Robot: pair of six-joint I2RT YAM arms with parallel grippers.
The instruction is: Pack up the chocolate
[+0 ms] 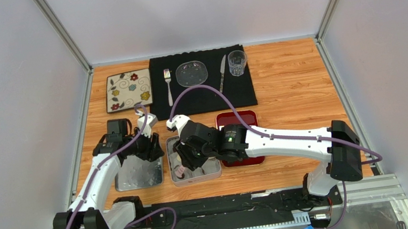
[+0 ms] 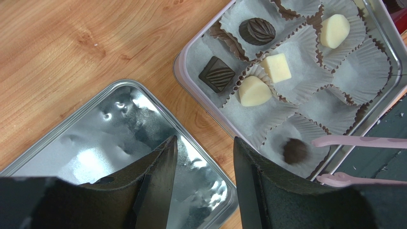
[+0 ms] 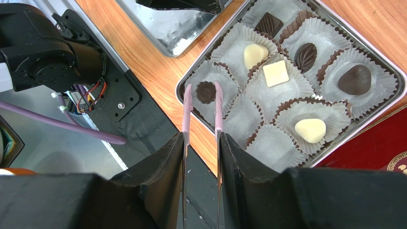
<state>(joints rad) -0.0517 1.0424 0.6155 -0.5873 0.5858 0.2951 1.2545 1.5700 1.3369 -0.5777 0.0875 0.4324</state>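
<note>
- Top view: the left gripper (image 1: 148,150) is being held over the far edge of the silver lid (image 1: 136,177). The right gripper (image 1: 187,154) is being held over the tin (image 1: 198,178) just beside that lid. A red lid (image 1: 237,117) is lying just beside the tin on its other side. The chocolate is being partly hidden here by the right arm.
- Left wrist view: the left gripper (image 2: 204,183) is being held partly open, with nothing between its fingers (image 2: 160,186). Only the silver lid's corner and the wooden table (image 2: 71,43) are being framed in the gap.
- The chocolate is being shown well off to one side of those fingers, in the tin's paper cups (image 2: 305,71). A dark square (image 2: 217,74), a dark leaf (image 2: 257,31), a white square (image 2: 276,67), a white heart (image 2: 253,91) and a white oval (image 2: 334,30) are being seen there.
- The round dark chocolate (image 2: 294,150) is lying nearest the fingers, just beside the tips of the pink tweezers (image 2: 358,141).
- Right wrist view: the right gripper (image 3: 201,138) is being kept closed on the pink tweezers (image 3: 187,114), one arm under each finger.
- The tweezer tips are being held on either side of the round dark chocolate (image 3: 206,92), in a cup at the tin's corner. Whether it is being pinched cannot be told.
- Six more pieces are lying farther from the fingers, among them a large dark teardrop (image 3: 356,79).
- A gold emblem (image 3: 396,160) is being glimpsed on the red lid, too small and cut off to be read.
</note>
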